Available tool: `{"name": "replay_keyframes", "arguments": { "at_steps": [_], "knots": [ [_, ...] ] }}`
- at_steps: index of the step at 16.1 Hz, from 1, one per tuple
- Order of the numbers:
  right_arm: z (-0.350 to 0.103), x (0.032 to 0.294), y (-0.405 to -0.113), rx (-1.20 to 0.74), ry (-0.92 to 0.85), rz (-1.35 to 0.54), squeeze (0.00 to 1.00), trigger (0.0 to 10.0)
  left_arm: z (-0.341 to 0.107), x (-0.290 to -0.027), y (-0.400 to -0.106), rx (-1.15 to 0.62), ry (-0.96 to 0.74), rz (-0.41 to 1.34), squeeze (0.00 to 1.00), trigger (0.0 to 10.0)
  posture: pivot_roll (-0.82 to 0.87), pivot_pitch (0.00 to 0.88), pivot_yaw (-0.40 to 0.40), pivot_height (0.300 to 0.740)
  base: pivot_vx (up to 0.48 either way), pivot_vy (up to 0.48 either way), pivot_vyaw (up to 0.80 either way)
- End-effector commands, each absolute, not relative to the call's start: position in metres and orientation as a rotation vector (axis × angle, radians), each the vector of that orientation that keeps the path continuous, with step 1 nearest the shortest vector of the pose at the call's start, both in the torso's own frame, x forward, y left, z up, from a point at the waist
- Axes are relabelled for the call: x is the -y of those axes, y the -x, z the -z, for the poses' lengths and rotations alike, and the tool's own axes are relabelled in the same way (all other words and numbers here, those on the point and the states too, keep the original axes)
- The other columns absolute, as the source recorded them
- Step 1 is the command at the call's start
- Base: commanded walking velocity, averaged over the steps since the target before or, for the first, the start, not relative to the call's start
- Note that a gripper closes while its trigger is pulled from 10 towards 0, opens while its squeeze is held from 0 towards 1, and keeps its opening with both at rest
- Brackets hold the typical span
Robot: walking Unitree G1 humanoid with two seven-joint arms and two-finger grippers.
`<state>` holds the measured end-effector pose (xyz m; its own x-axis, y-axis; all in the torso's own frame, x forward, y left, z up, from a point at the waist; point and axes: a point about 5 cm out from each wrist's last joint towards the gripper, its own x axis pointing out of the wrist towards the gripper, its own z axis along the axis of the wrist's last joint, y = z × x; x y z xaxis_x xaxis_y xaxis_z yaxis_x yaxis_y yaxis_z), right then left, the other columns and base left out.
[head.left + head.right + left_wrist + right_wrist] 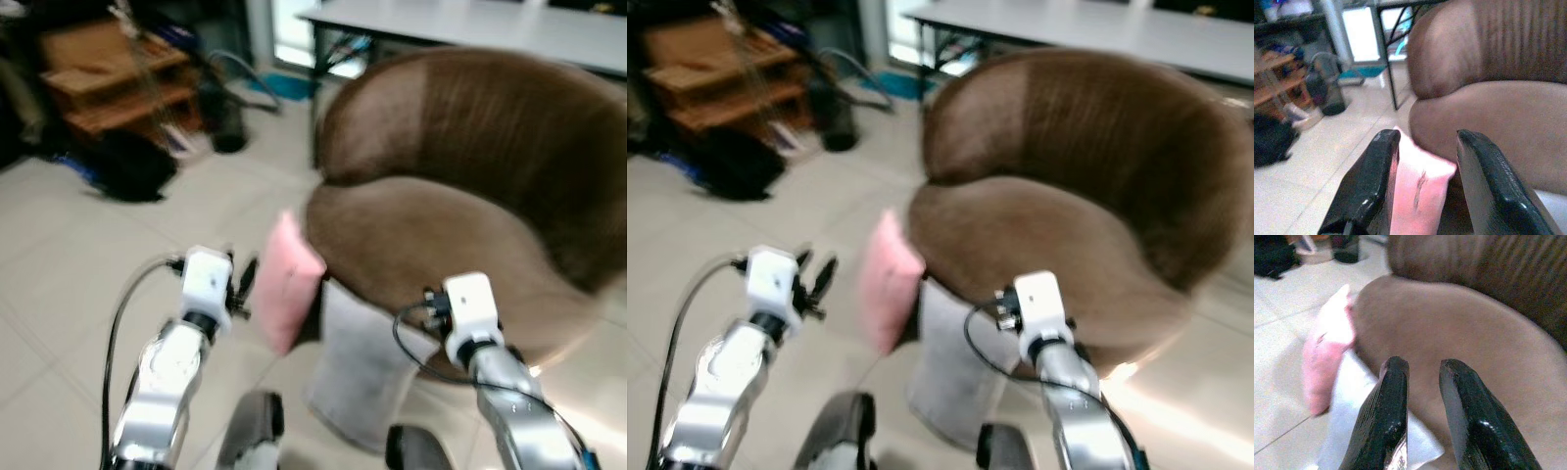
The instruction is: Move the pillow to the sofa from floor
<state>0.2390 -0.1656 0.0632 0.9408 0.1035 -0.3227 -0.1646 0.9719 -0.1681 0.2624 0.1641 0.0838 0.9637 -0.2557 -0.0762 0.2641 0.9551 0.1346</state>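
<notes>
Pink and soft, the pillow [287,282] stands on edge on the floor [69,294], leaning against the front edge of the brown sofa [460,196] at its left corner, with a grey pillow standing against the sofa front just beside it. Its long axis runs near upright, tilted a little, the top corner tipped toward the seat and a flat face turned out toward the robot's left.

The left gripper [245,284] hangs just beside that face, fingers spread wide, and in its wrist view the pillow sits squarely between the two black fingers [1369,186], not yet pinched as far as the blur lets me judge. The right gripper [1420,401] hovers over the seat's front edge, fingers parted, holding nothing.

How will it handle? Light, I'd say, and squashy: it should compress under the fingers and sag rather than slip. Best bet looks like a pinch across the thin dimension near the upper edge, deep enough to catch filling and not just fabric. Then it only needs lifting over the seat lip. The risk is a shallow grip that lets the cover slide out.
</notes>
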Motion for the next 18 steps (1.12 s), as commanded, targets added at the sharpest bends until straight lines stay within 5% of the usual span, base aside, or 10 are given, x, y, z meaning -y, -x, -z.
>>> {"name": "replay_keyframes", "arguments": {
  "at_steps": [1, 2, 8, 9, 18],
  "knots": [
    [-0.0696, 0.1631, -0.2409, -0.284, 0.179, -0.152, 0.56, 10.0, -0.0924, -0.1640, -0.2667, -0.023, -0.142, 0.264, 0.00, 10.0, -0.04, 0.003, 0.010, 0.602, 0.000, 0.000, 0.00],
    [-0.0703, 0.1609, -0.2402, -0.276, 0.148, -0.182, 1.00, 10.0, -0.0923, -0.1647, -0.2659, -0.014, -0.152, 0.260, 0.00, 10.0, -0.04, 0.004, 0.007, 0.602, 0.000, 0.000, 0.00],
    [-0.0709, 0.1603, -0.2397, -0.272, 0.138, -0.193, 1.00, 10.0, -0.0929, -0.1654, -0.2656, -0.003, -0.153, 0.254, 0.00, 10.0, -0.04, 0.006, 0.004, 0.602, 0.000, 0.000, 0.00],
    [-0.0687, 0.1613, -0.2411, -0.291, 0.178, -0.184, 0.00, 10.0, -0.0920, -0.1656, -0.2655, -0.009, -0.150, 0.259, 0.00, 10.0, -0.04, 0.018, 0.003, 0.602, 0.000, 0.000, 0.00],
    [-0.0640, 0.1625, -0.2447, -0.315, 0.217, -0.172, 0.00, 10.0, -0.0897, -0.1677, -0.2672, -0.016, -0.167, 0.258, 0.00, 10.0, -0.04, 0.030, 0.004, 0.602, 0.199, 0.000, 0.00]
  ]
}}
